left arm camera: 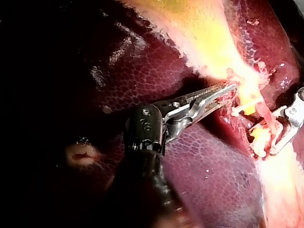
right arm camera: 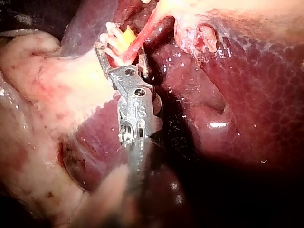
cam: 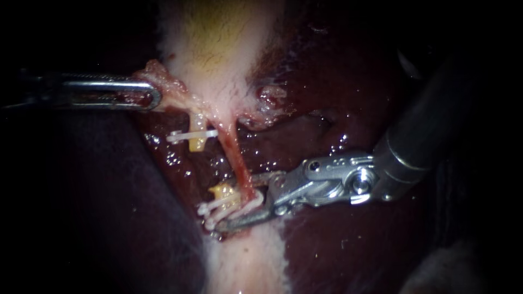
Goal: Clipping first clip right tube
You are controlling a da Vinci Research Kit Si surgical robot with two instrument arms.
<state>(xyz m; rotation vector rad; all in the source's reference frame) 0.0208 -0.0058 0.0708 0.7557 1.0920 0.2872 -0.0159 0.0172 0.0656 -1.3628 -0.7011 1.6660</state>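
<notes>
The right tube is a thin red strand running down from the pale gallbladder. My right instrument comes in from the right, and its open jaws straddle the tube's lower end, one on each side. The right wrist view shows the same: the right instrument has the red tube in the gap between its jaws. My left instrument is shut on the gallbladder tissue at its neck, holding it to the left. In the left wrist view the left instrument grips that same tissue.
Beside the red tube lies a yellow tube in two stumps. A white clip sits on the upper stump and two white clips on the lower, close to my right jaws. Dark red liver surrounds everything.
</notes>
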